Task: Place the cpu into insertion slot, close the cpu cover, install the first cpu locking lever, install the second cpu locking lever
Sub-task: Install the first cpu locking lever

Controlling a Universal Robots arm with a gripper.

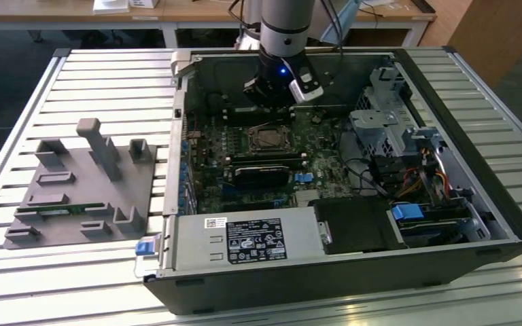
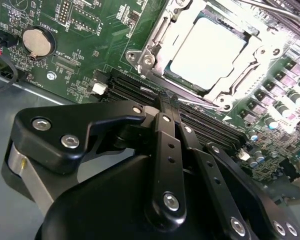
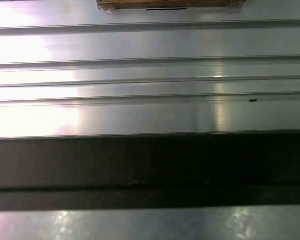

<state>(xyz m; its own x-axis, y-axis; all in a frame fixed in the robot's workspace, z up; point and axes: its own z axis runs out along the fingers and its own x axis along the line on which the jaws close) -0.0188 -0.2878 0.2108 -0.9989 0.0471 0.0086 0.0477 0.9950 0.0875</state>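
The cpu (image 2: 206,49), a pale silvery square, lies in the insertion slot (image 1: 266,139) on the green motherboard. The cpu cover (image 2: 152,47), a metal frame with a cut-out middle, lies flat around the chip. A thin wire lever (image 2: 202,104) runs along the socket edge nearest my fingertips. My gripper (image 2: 164,102) is shut with nothing between its black fingers (image 2: 166,150). Its tip hovers over the long black card slots just beside the socket. In the exterior view the gripper (image 1: 273,102) hangs inside the open case, a little behind the socket.
The computer case (image 1: 478,224) lies open on a slatted metal table (image 1: 107,75). A grey fixture block (image 1: 79,183) stands at the exterior view's left. A coin battery (image 2: 38,41) sits on the board. Drive cages and cables (image 1: 406,156) crowd the exterior view's right.
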